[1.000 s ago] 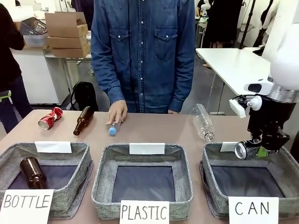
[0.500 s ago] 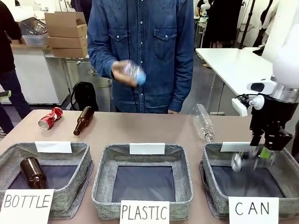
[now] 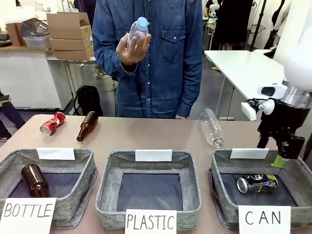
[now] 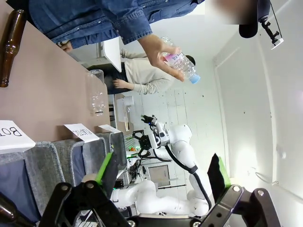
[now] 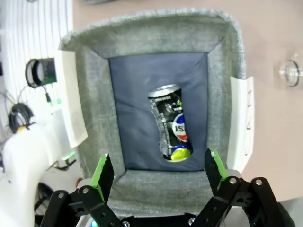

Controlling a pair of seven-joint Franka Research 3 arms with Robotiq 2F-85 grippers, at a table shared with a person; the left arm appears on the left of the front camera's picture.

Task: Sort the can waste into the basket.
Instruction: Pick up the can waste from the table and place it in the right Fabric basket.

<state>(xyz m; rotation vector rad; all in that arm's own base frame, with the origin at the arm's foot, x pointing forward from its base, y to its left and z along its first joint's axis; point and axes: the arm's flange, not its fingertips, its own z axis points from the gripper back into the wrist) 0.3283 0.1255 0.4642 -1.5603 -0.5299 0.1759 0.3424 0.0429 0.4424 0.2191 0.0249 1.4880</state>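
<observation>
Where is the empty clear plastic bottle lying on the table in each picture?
Front view: the clear plastic bottle lies right of centre, just behind the grey woven basket marked CAN.
Left wrist view: the bottle is left of centre, mouth downward.
Right wrist view: its mouth at the right edge.
Shared landmark: that basket, by the bottle's mouth.

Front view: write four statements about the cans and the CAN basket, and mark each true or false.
1. The dark can lies on its side in the CAN basket. True.
2. The right gripper is shut on that can. False: it is open above the basket.
3. The red can lies on the table, outside every basket. True.
4. The person's hand holds a brown bottle. False: it holds a clear plastic bottle.
</observation>
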